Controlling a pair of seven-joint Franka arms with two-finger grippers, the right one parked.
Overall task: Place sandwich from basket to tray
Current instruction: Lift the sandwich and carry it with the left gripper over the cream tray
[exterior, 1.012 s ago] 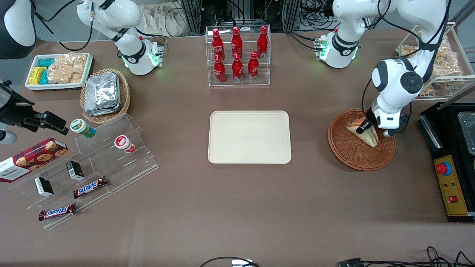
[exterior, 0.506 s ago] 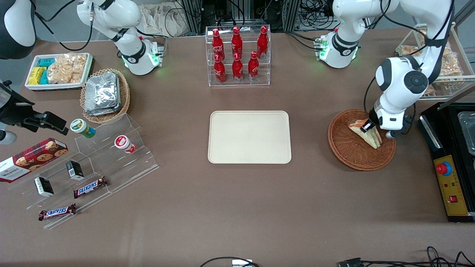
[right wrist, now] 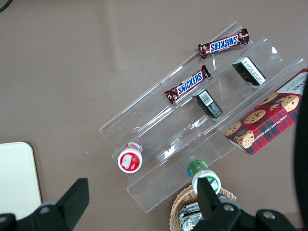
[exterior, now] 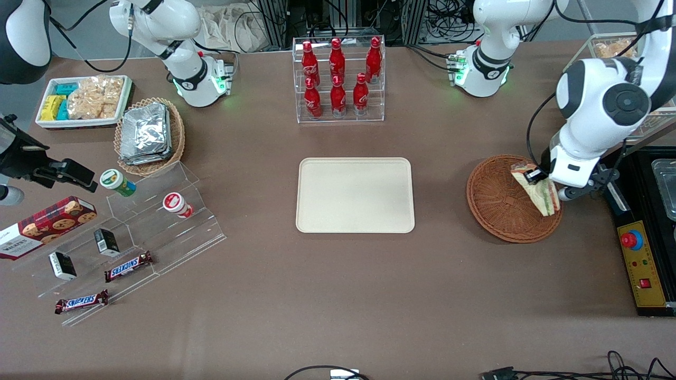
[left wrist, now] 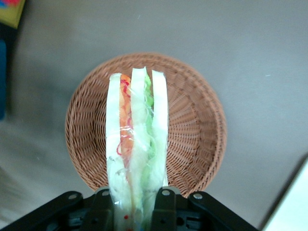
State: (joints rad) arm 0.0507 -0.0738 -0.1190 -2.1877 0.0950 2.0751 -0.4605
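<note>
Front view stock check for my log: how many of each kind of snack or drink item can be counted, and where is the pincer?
Red cola bottles: 6
Snickers bars: 2
Small black boxes: 2
Round lidded cups: 2
Cookie box: 1
Sandwich: 1
Total: 14
The pincer is shut on the sandwich, above the basket.

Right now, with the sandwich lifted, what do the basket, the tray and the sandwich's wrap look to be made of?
Basket: woven wicker, matte reddish-brown; the weave rings show in the wrist view. Tray: probably plastic, smooth matte cream with moulded rounded corners. Sandwich, held in the gripper above the basket: thin clear film, glossy and creased over pale bread.
</note>
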